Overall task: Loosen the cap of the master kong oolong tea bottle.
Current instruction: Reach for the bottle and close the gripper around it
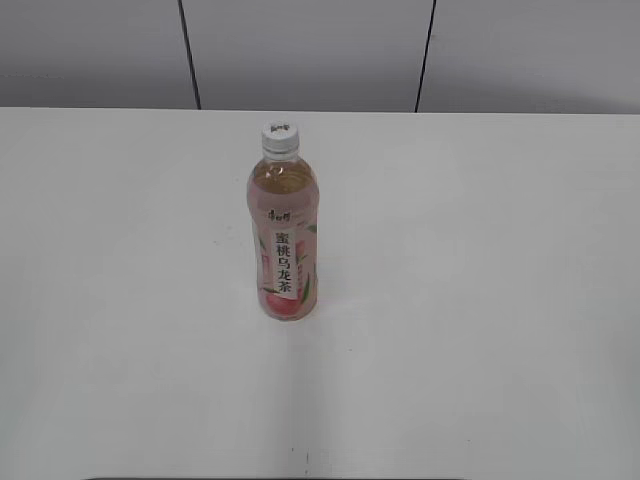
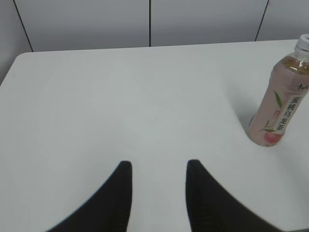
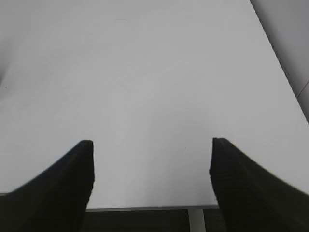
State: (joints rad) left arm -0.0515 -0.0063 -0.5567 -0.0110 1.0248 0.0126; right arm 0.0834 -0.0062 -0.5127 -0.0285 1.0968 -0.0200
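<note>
The master kong oolong tea bottle (image 1: 284, 242) stands upright near the middle of the white table (image 1: 480, 300), pink peach label and white strip of black characters facing me. Its white cap (image 1: 281, 136) sits on top. In the left wrist view the bottle (image 2: 279, 101) is at the far right, the cap (image 2: 303, 44) cut by the frame edge. My left gripper (image 2: 159, 166) is open and empty, well to the left of the bottle. My right gripper (image 3: 150, 145) is open wide and empty over the table's near edge; no bottle shows there. Neither gripper shows in the exterior view.
The table's far edge meets a grey panelled wall (image 1: 300, 50). In the right wrist view the table's near edge (image 3: 149, 208) and right edge (image 3: 285, 82) show, with dark floor below.
</note>
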